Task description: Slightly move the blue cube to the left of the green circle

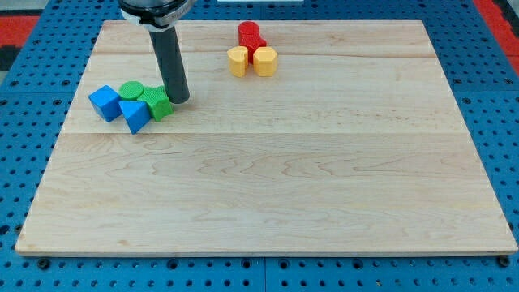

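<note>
Bright even light, sharp focus, faint soft shadows, no glare

The wooden board (268,186) carries eight blocks. Two are blue: a cube (104,102) and a triangular block (135,115). Two are green (131,91) (156,104), two yellow (237,61) (265,61), and two red (250,36).
</note>
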